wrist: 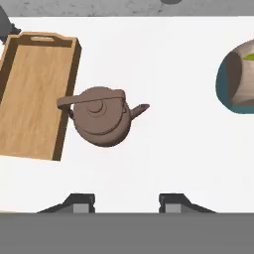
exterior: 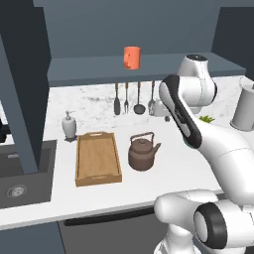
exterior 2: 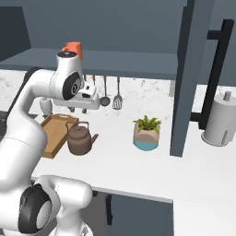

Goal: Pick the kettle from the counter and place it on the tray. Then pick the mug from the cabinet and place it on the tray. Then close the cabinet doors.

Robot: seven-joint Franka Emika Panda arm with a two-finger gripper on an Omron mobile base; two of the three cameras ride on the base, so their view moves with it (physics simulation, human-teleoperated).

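Gripper (wrist: 126, 201): spread, nothing held, raised above the white marbled tabletop (wrist: 163, 149).
Squat dark-brown kettle (wrist: 101, 116): seen below the gripper, upright.
Light-brown wooden tray (wrist: 32, 94): just beside the kettle.

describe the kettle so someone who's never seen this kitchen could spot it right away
On the white marbled counter, find the wooden tray near the sink. The kettle stands just beside it: squat, round, dark brown, with an arched handle and short spout, unlike the tall grey container further along.
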